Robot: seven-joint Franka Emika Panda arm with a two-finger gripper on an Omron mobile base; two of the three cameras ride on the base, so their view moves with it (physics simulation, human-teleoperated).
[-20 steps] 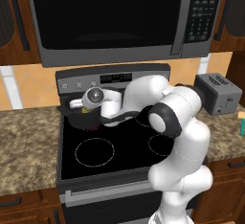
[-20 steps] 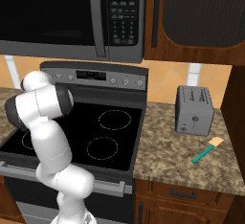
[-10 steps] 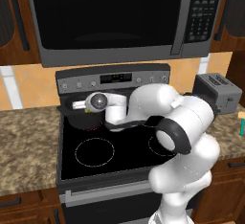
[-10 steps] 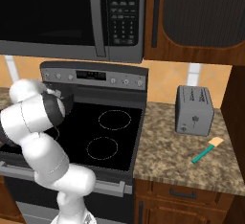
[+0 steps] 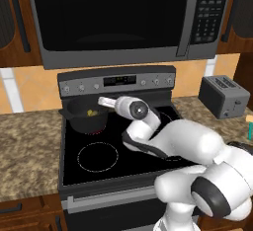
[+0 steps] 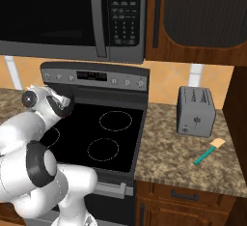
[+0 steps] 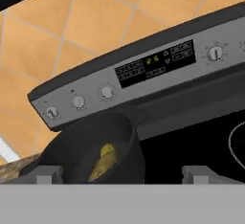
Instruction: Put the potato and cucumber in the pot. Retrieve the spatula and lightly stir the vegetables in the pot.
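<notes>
The hand (image 7: 117, 173) is seen spread wide, with nothing held between its fingers. Just ahead of it the pot (image 7: 91, 149) sits on the stove (image 7: 201, 137), the cucumber (image 7: 106, 150) and potato (image 7: 104, 165) lying inside. The spatula (image 6: 208, 151) lies well apart on the worktop (image 6: 169, 152).

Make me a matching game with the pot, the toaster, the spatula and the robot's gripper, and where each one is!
Things:
1. pot
2. toaster
3. spatula
4. gripper

Places or states:
A. lying on the counter in front of the toaster
B. on the back left burner, with vegetables inside
C. open, beside the pot
D. standing on the counter right of the stove

Pairs: 1-B, 2-D, 3-A, 4-C
</notes>
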